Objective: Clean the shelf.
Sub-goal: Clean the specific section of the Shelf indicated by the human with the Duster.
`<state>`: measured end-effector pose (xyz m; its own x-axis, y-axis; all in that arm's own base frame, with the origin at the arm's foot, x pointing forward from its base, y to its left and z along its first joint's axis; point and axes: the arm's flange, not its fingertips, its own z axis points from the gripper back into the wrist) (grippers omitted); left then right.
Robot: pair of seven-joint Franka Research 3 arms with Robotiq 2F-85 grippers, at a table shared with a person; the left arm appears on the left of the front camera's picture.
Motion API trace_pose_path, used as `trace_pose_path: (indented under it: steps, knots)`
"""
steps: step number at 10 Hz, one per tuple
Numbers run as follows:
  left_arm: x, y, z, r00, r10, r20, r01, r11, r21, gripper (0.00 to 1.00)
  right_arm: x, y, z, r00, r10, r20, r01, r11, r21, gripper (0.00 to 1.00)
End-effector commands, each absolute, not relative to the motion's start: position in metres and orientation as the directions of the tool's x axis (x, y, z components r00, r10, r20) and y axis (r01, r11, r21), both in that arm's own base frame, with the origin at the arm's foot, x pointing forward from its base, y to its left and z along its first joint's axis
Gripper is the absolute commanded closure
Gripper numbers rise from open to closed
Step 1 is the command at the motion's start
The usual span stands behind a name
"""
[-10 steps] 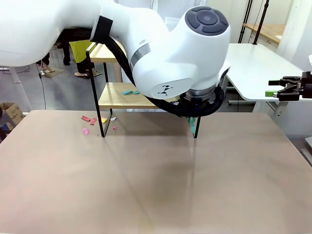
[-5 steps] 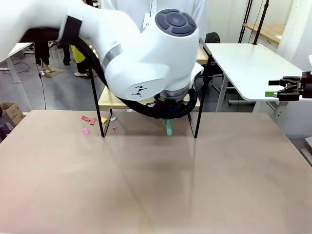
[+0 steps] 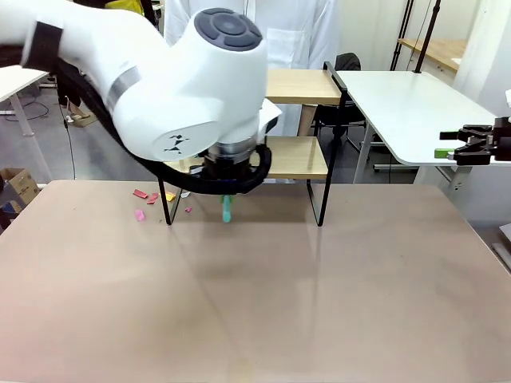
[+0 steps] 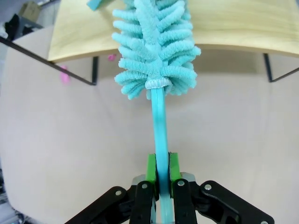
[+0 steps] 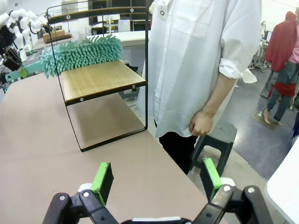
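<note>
The shelf (image 3: 297, 158) stands at the table's far side, two light boards in a thin black frame. My left gripper (image 4: 160, 168) is shut on the handle of a teal fluffy duster (image 4: 156, 46). The duster's head lies over the lower board (image 4: 233, 23), near its front edge. A teal scrap (image 4: 96, 3) lies on that board beside the head. In the front view the left arm covers the shelf's left half, and the duster handle (image 3: 227, 209) pokes out below it. My right gripper (image 5: 156, 179) stands open and empty, off the table's right edge (image 3: 471, 145). The right wrist view has the shelf (image 5: 100, 77) and the duster (image 5: 81, 53) side-on.
Small pink, red and yellow scraps (image 3: 152, 197) lie on the table by the shelf's left leg. A person in a white coat (image 5: 205, 65) stands just behind the shelf, next to a dark stool (image 5: 217, 135). A white table (image 3: 415, 104) stands at the right.
My left arm has swept from the shelf's right end toward its left, carrying the duster along the lower board. The right gripper has stayed still.
</note>
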<state>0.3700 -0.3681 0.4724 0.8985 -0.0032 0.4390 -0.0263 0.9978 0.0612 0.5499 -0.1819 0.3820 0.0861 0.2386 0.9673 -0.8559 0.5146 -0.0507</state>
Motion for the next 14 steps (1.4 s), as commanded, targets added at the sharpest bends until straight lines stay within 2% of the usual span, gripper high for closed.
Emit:
trace_pose_path:
  steps: [1, 3, 5, 8, 9, 10, 12, 13, 14]
  knots:
    - [0.369, -0.335, 0.471, 0.921, -0.009, 0.389, -0.027, 0.996, 0.088, 0.87, 0.551, -0.181, 0.386, 0.091, 0.246, 0.965, -0.855, 0.516, -0.050, 0.00]
    - [0.368, -0.305, 0.475, 0.926, 0.013, 0.377, -0.076, 0.985, 0.152, 0.87, 0.551, -0.181, 0.386, 0.091, 0.246, 0.965, -0.855, 0.516, -0.050, 0.00]
    - [0.360, -0.275, 0.485, 0.922, 0.078, 0.379, -0.190, 0.944, 0.268, 0.87, 0.551, -0.181, 0.386, 0.091, 0.246, 0.965, -0.855, 0.516, -0.050, 0.00]
    - [0.345, -0.269, 0.500, 0.883, 0.122, 0.454, -0.287, 0.904, 0.316, 0.87, 0.551, -0.181, 0.386, 0.091, 0.246, 0.965, -0.855, 0.516, -0.050, 0.00]
    - [0.340, -0.278, 0.506, 0.857, 0.101, 0.505, -0.258, 0.933, 0.250, 0.87, 0.551, -0.181, 0.386, 0.091, 0.246, 0.965, -0.855, 0.516, -0.050, 0.00]
    - [0.351, -0.275, 0.496, 0.911, 0.075, 0.406, -0.199, 0.942, 0.272, 0.87, 0.551, -0.181, 0.386, 0.091, 0.246, 0.965, -0.855, 0.516, -0.050, 0.00]
    - [0.351, -0.275, 0.496, 0.911, 0.075, 0.406, -0.199, 0.942, 0.272, 0.87, 0.551, -0.181, 0.386, 0.091, 0.246, 0.965, -0.855, 0.516, -0.050, 0.00]
    - [0.346, -0.283, 0.500, 0.901, 0.069, 0.429, -0.199, 0.944, 0.264, 0.87, 0.551, -0.181, 0.386, 0.091, 0.246, 0.965, -0.855, 0.516, -0.050, 0.00]
    - [0.344, -0.284, 0.505, 0.878, 0.038, 0.476, -0.148, 0.969, 0.197, 0.87, 0.551, -0.181, 0.386, 0.091, 0.246, 0.965, -0.855, 0.516, -0.050, 0.00]
